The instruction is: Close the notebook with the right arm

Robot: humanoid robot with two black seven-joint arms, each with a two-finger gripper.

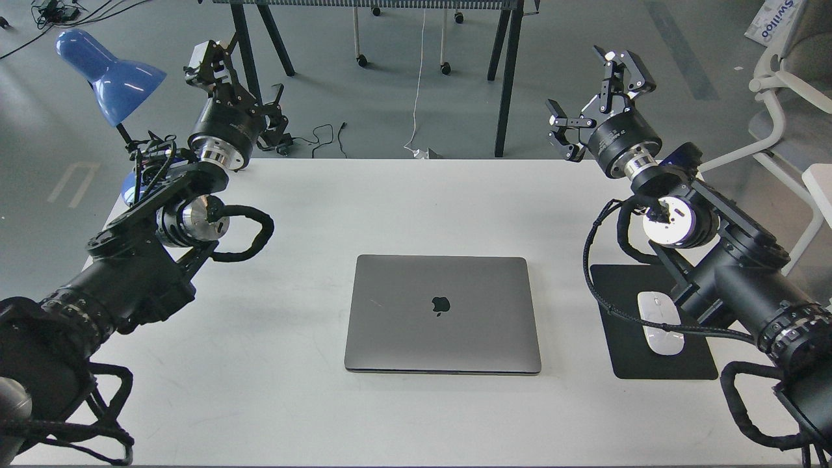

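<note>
The notebook is a slim grey laptop lying in the middle of the white table. Its lid is shut flat, with the dark apple logo facing up. My right gripper is open and empty, raised over the table's far right edge, well behind and to the right of the notebook. The right arm runs from the lower right, with a small blue module near its wrist. My left gripper is open and empty above the table's far left corner.
A black mouse pad with a white mouse lies right of the notebook, partly under my right arm. A blue desk lamp stands at the far left. A white chair stands off the table's right side.
</note>
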